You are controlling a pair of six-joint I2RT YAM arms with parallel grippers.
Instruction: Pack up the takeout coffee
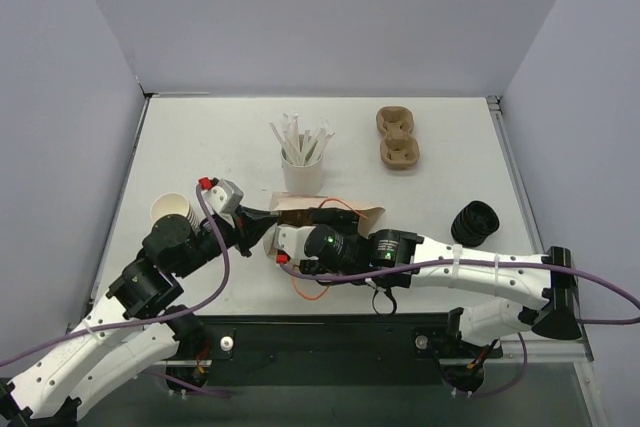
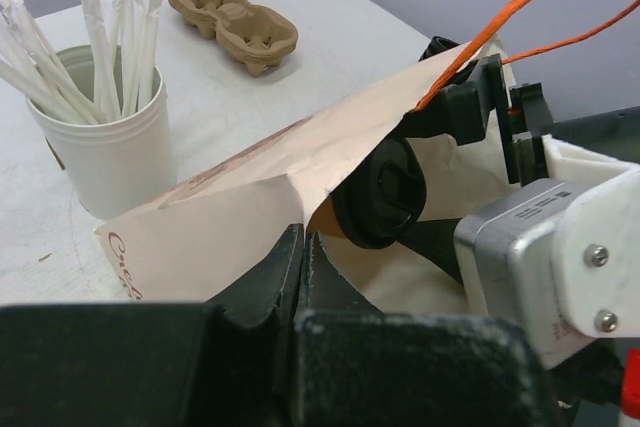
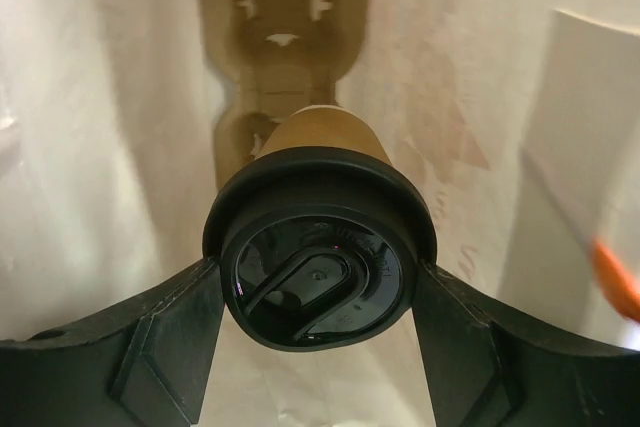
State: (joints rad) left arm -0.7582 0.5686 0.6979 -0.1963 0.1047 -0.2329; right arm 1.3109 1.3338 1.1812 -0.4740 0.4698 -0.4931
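Well, the takeout coffee is inside the paper bag mid-table, right gripper clamped on its lid, left gripper pinching the bag's left edge; probably light and crushable, best held at the stiff rim

This looks like a robot lab to me: bare grey walls close around my white table.
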